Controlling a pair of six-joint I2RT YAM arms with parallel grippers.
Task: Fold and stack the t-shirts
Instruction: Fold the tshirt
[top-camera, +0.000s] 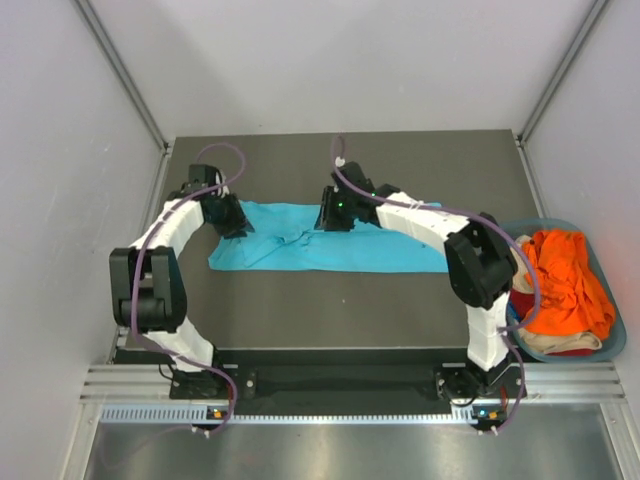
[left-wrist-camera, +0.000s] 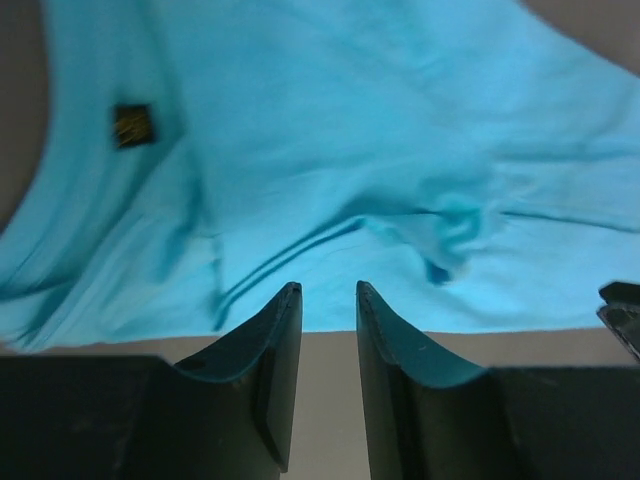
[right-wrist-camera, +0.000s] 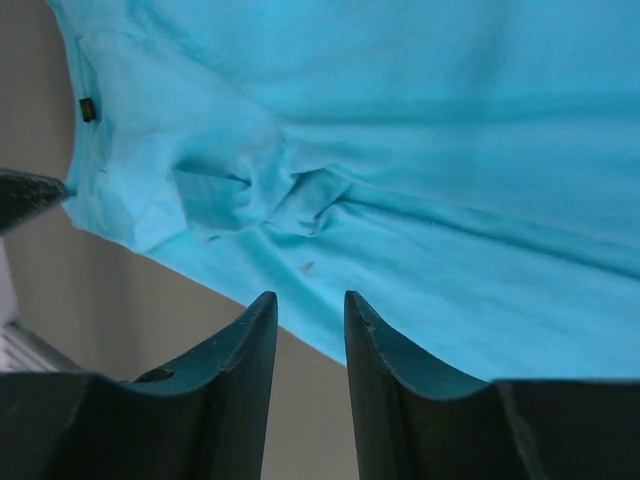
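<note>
A turquoise t-shirt (top-camera: 330, 248) lies spread across the middle of the dark table, folded into a long band. It fills the left wrist view (left-wrist-camera: 350, 170) and the right wrist view (right-wrist-camera: 420, 180). My left gripper (top-camera: 232, 215) hovers at the shirt's far left edge; its jaws (left-wrist-camera: 328, 295) are open and empty, tips just over the hem. My right gripper (top-camera: 330, 212) hovers over the shirt near the middle; its jaws (right-wrist-camera: 308, 303) are open and empty. An orange t-shirt (top-camera: 565, 280) lies in the basket over a red one (top-camera: 530, 300) and a beige one (top-camera: 555, 343).
A blue-grey plastic basket (top-camera: 612, 340) stands at the table's right edge. Grey walls enclose the table at the back and sides. A small dark label (left-wrist-camera: 131, 125) sits on the turquoise cloth. The arm bases stand at the near edge.
</note>
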